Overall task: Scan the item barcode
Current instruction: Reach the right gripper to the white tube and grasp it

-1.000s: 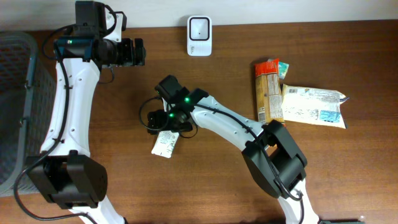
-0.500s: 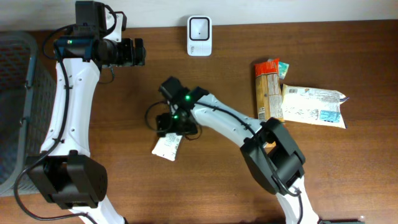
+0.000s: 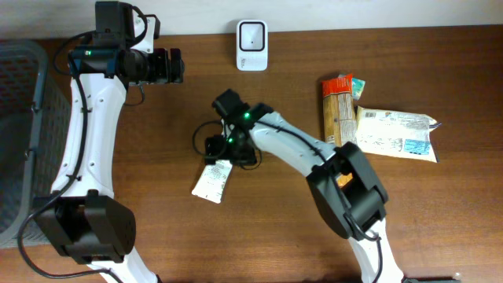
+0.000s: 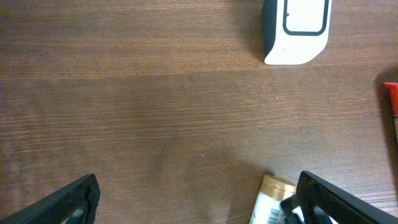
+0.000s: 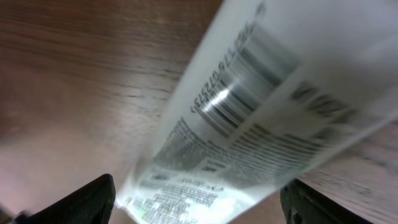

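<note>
The item is a white squeeze tube lying on the brown table. Its printed side faces up, and its barcode shows blurred in the right wrist view. My right gripper hangs over the tube's upper end, jaws wide, one dark finger on each side of the tube. The white scanner stands at the table's back edge. My left gripper hovers open and empty at the back left. The tube's tan cap shows beside its right finger.
An orange-and-tan packet and a white-and-blue packet lie at the right. A red packet corner shows at the right edge of the left wrist view. A grey mesh basket stands at the far left.
My right gripper has moved right and slightly back along the tube's upper end. The tube has hardly shifted. The left arm has not moved.
</note>
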You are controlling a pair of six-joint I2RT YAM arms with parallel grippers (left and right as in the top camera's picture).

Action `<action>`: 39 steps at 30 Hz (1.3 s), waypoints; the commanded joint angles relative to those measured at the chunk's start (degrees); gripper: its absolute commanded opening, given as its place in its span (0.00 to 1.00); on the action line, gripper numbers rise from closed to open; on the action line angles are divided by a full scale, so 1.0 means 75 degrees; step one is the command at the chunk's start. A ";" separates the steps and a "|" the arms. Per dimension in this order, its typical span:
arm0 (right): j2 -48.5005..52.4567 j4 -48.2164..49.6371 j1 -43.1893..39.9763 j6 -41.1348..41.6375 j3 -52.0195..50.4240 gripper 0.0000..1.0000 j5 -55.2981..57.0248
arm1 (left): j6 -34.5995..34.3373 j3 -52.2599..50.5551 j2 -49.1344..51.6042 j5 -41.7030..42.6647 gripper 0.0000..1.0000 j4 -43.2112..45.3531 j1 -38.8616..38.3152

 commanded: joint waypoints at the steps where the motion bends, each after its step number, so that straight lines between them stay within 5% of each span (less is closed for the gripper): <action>1: 0.0160 -0.0003 0.0169 0.0466 -0.0035 0.84 0.0863 | 0.0017 0.0006 0.0003 0.0000 0.99 0.0012 0.0006; 5: 0.0358 -0.0061 0.0152 0.0446 -0.0041 0.47 0.0915 | 0.0017 0.0006 0.0003 0.0000 0.99 0.0012 0.0006; 9: 0.0219 -0.0758 -0.0175 -0.1005 0.0326 0.35 0.0338 | 0.0017 0.0006 0.0003 0.0003 0.99 0.0012 0.0006; 14: -0.0055 -0.2069 -0.0839 -0.3885 0.1597 0.36 -0.0353 | 0.0017 0.0006 0.0003 0.0000 0.99 0.0012 0.0006; 17: -0.0035 -0.1903 -0.1046 -0.2180 0.1603 0.64 -0.0504 | 0.0017 0.0006 0.0003 0.0000 0.99 0.0012 0.0006; 19: -0.0035 -0.1620 -0.0813 -0.1466 0.1285 0.73 -0.0495 | 0.0017 0.0006 0.0003 0.0000 0.99 0.0012 0.0006; 24: -0.0020 -0.0793 -0.0184 0.0216 0.0140 0.74 0.0504 | 0.0017 0.0006 0.0003 0.0000 0.99 0.0012 0.0006; 29: -0.0020 0.0822 -0.0017 0.0428 -0.0866 0.72 0.0516 | 0.0017 0.0006 0.0003 0.0003 0.99 0.0012 0.0006; 32: -0.0017 0.1510 0.0169 0.0431 -0.1393 0.56 0.0455 | 0.0017 0.0006 0.0003 0.0000 0.99 0.0012 0.0006; 35: -0.0023 0.1545 0.0119 0.0428 -0.1390 0.17 0.0017 | 0.0017 0.0006 0.0003 0.0000 0.99 0.0012 0.0009; 37: -0.0102 0.1510 -0.0070 0.0187 -0.1355 0.05 -0.0452 | 0.0017 0.0006 0.0003 0.0000 0.99 0.0012 0.0006; 39: -0.0428 0.1413 -0.0495 -0.0536 -0.1271 0.04 -0.1294 | 0.0017 0.0006 0.0003 0.0000 0.99 0.0012 0.0006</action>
